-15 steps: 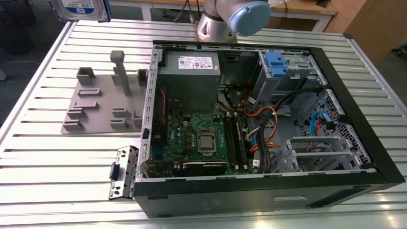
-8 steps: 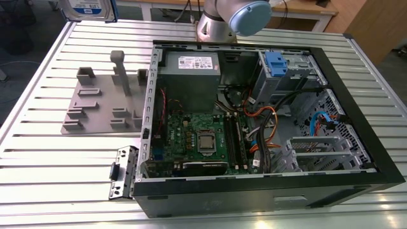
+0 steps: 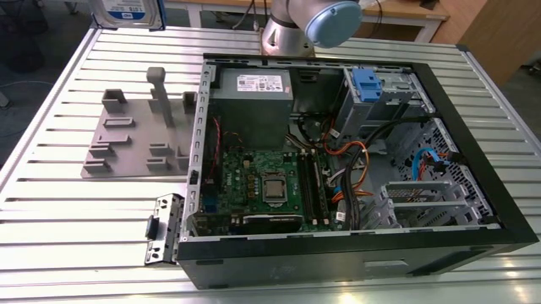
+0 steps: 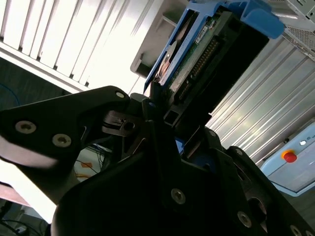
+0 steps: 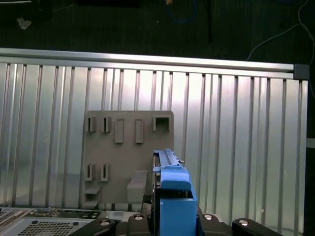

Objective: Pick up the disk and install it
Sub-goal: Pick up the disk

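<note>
Above slatted table [image 5: 236, 123], disk [image 5: 173, 189] in claw [image 5: 172, 217].

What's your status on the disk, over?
Jaws shut on the disk. Disk held above the grey fixture plate. Computer case open, no obstruction seen.

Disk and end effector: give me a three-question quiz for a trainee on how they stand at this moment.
1. True or false: the disk lies flat on the grey fixture plate.
2. The end effector is: A) open above the disk; B) shut on the disk; C) shut on an orange cable.
3. Fill in: in the exterior view, the grey fixture plate sits to that view's ____ of the open computer case.
Key: 1 false, the disk is held up off the plate; 2 B; 3 left.
</note>
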Controlling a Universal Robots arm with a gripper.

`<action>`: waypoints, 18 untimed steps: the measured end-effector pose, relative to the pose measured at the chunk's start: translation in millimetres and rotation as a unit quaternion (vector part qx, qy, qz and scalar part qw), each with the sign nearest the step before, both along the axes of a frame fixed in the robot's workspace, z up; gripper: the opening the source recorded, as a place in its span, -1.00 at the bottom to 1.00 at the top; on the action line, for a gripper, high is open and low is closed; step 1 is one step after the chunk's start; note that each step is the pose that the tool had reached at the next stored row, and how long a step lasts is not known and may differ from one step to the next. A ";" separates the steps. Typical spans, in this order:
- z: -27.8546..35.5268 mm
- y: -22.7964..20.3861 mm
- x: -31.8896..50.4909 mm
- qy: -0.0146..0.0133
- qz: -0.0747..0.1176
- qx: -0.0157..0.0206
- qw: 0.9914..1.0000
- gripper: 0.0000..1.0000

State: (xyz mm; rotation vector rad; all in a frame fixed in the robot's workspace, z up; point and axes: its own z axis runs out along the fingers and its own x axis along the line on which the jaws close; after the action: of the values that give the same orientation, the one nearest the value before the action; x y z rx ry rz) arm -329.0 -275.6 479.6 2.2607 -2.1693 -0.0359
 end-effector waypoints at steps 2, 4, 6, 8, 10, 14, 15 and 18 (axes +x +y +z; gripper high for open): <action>0.0 -0.2 3.9 0.000 0.000 0.000 1.000 -0.27; 0.0 -0.3 7.9 0.000 0.000 0.000 1.000 -0.27; 0.0 -0.5 12.2 0.000 0.000 0.000 1.000 -0.27; 0.0 -0.6 16.5 0.000 0.000 0.000 1.000 -0.27; 0.0 -0.8 21.1 0.000 0.000 0.000 1.000 -0.27; 0.0 -1.1 30.3 0.000 0.000 0.000 1.000 -0.27; 0.0 -1.1 32.5 0.000 0.000 0.000 1.000 -0.27; 0.0 -1.3 39.0 0.000 0.000 0.000 1.000 -0.27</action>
State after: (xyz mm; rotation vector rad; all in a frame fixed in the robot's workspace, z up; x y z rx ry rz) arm -290.0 -276.9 479.6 2.2604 -2.1690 -0.0364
